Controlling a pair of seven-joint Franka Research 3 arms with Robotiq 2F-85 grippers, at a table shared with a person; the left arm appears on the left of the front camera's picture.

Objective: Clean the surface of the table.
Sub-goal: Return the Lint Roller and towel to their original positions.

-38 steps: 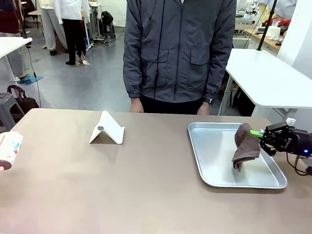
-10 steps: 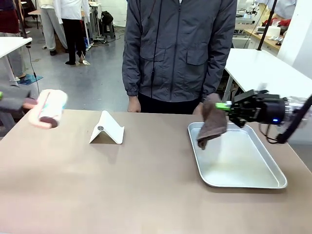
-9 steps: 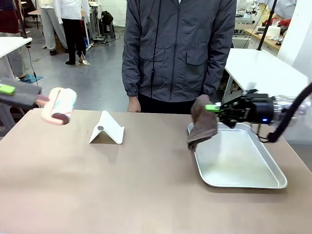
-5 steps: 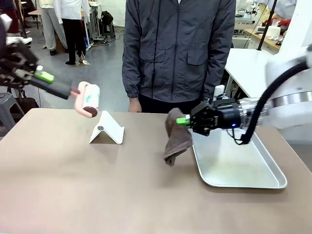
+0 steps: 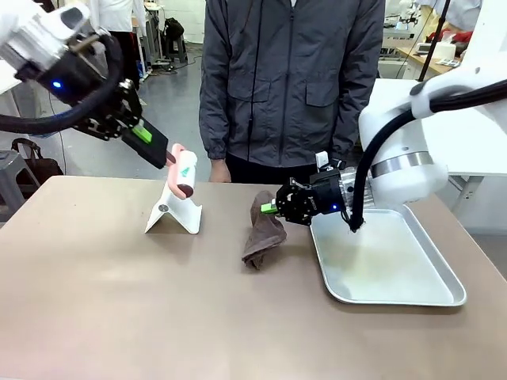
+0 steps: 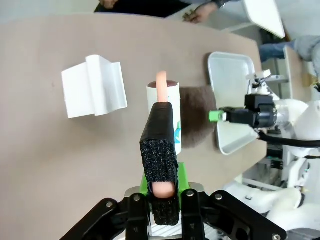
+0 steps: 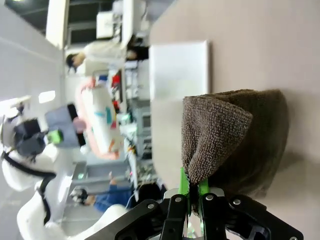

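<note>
The brownish table (image 5: 119,301) stretches between the robot and a person in a grey jacket (image 5: 289,79). A metal tray (image 5: 388,261) sits at its right. The right gripper (image 5: 275,208), clamped on a brown cloth (image 5: 264,233), lowers it onto the tabletop. The left gripper (image 5: 142,134), pinched on a lint roller (image 5: 184,170), hovers above a white stand (image 5: 174,210).

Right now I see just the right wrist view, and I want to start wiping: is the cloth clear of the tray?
Observer: Yes. The cloth hangs from the right gripper over the table, just left of the tray.
Operator: Anything lying in the tray?
Observer: No, it looks bare.
Operator: Where's the other arm?
Observer: The left gripper holds a lint roller above the white stand, left of your cloth.
</note>
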